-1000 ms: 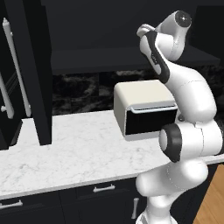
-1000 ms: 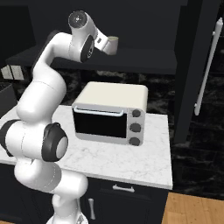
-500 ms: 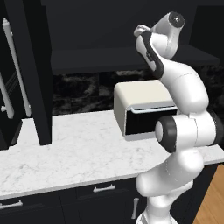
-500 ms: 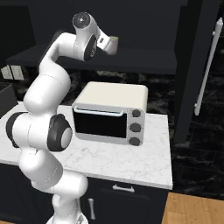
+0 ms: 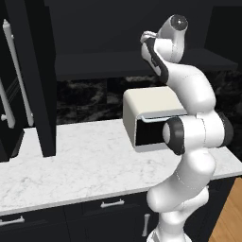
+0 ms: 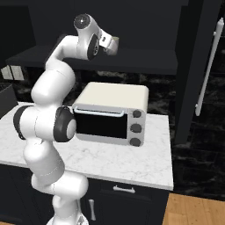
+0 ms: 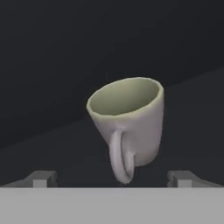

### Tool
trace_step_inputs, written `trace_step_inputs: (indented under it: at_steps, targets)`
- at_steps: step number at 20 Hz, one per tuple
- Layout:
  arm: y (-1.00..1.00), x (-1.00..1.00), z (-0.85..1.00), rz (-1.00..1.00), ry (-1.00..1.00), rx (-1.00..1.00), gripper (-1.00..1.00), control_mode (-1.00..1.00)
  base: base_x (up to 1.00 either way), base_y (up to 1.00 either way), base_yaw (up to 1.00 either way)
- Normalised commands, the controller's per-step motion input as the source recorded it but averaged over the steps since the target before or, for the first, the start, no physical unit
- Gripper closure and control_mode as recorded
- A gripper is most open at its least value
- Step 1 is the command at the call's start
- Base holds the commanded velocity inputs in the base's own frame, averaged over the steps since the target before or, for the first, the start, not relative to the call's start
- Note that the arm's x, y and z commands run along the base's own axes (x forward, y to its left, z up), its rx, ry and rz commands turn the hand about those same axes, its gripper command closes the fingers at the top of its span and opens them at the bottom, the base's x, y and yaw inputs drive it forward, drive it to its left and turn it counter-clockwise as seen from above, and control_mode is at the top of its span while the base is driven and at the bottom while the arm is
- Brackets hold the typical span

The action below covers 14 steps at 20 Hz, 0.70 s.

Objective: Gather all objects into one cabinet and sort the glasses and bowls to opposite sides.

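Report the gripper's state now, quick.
Gripper: open, holding nothing; its fingertips stand wide apart either side of a mug on the cabinet shelf.

the mug (image 7: 129, 122) is looking matt and ceramic; the table (image 5: 85, 165) is showing polished white marble, the toaster oven (image 6: 115, 113) smooth cream.

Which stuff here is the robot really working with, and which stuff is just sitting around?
Working with:
- small cream mug with a loop handle, just ahead of the open fingers
- dark upper wall cabinet with a long shelf board

Just sitting around:
- white toaster oven
- white marble counter
- lower drawers with silver handles
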Motion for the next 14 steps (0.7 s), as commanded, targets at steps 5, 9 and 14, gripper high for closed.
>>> trace_step_inputs:
  at_steps: [5,9,14]
  targets:
    - [0.0,0.37,-0.02,-0.05,0.04,-0.09,-1.0,-1.0,0.0,0.0,0.0]
    - [0.0,0.27,-0.09,-0.06,0.05,-0.05,-1.0,-1.0,0.0,0.0,0.0]
    - [0.0,0.37,-0.1,-0.04,0.05,-0.03,-1.0,-1.0,0.0,0.0,0.0]
